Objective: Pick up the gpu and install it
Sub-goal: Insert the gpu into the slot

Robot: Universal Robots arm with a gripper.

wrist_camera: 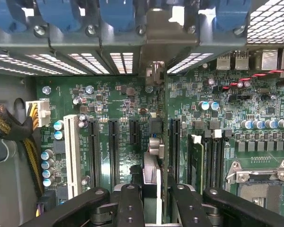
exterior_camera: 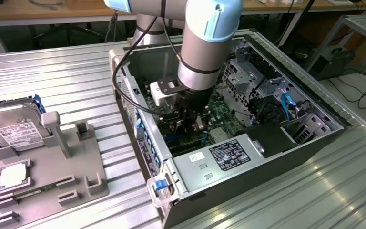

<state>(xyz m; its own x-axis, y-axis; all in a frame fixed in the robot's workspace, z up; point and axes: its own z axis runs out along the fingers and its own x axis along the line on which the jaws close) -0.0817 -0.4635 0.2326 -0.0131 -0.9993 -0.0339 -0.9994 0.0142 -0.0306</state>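
So we're well into the install step here, not the pickup. Our tool (wrist_camera: 151,201) is down inside the open computer case (exterior_camera: 310,102), and in the wrist view its fingers (wrist_camera: 130,203) are clamped on the gpu (wrist_camera: 154,142), which we're seeing edge-on: a thin card standing upright over the motherboard (wrist_camera: 109,99), with its silver end bracket (wrist_camera: 163,28) up against the slotted back wall of the case. The card sits in line with the row of long black slots (wrist_camera: 113,151), just beside one of them, and looks either hovering over its slot or partly in.

Our take on what the move calls for: keep the card square to the slot and press straight down, evenly, with the bracket staying flush at the back wall. Any tilt and the edge connector could bind.

What we can't make out: the bottom edge of the card is hidden behind the tool, so whether it's actually seated is anyone's guess. In the exterior view the arm (exterior_camera: 202,52) blocks the card almost completely. Over on the table (exterior_camera: 62,71) the hard drive (exterior_camera: 15,126) sits in its gray holder (exterior_camera: 75,167).
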